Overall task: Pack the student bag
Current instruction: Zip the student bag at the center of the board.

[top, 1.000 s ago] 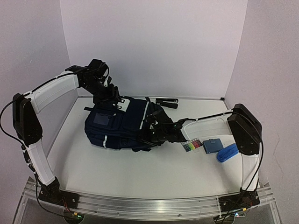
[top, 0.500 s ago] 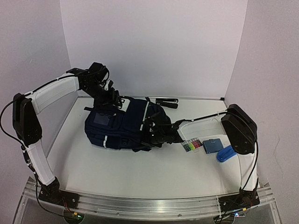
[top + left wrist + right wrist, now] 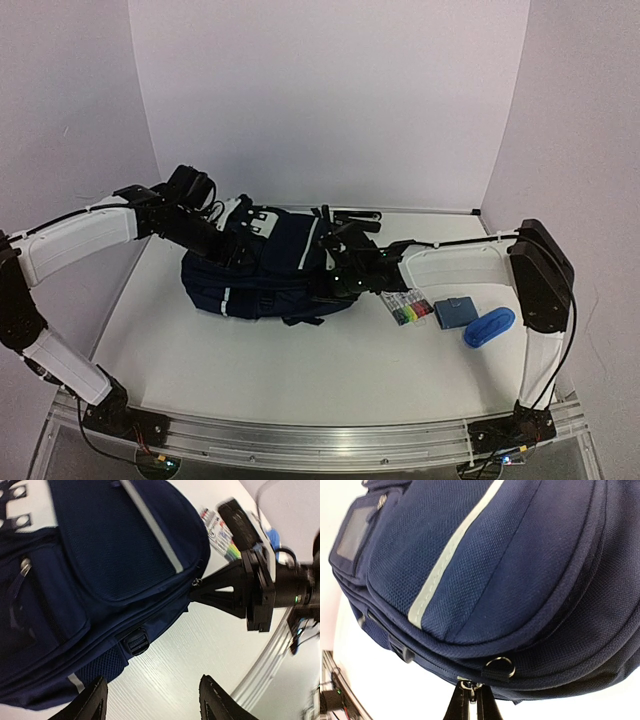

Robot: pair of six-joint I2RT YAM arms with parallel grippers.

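The student bag point(image 3: 265, 272) lies on its side mid-table, navy with thin white stripes and a white patch point(image 3: 262, 219). It fills the left wrist view point(image 3: 100, 555) and the right wrist view point(image 3: 495, 555). My right gripper point(image 3: 324, 286) is at the bag's right front edge, shut on a metal zipper pull point(image 3: 470, 686). The left wrist view shows its tips point(image 3: 195, 587) against the zipper line. My left gripper point(image 3: 238, 250) hovers over the bag's top, open and empty. Its fingers point(image 3: 95, 702) frame bare table beside a black buckle point(image 3: 136, 643).
A pack of coloured markers point(image 3: 410, 311), a small blue pouch point(image 3: 455, 311) and a bright blue oblong item point(image 3: 488, 327) lie right of the bag. A black item point(image 3: 357, 216) lies behind the bag by the back wall. White walls enclose the table.
My left arm has swung forward and down from behind the bag's back left corner to over its top. My right gripper has shifted slightly back along the bag, still on the zipper.
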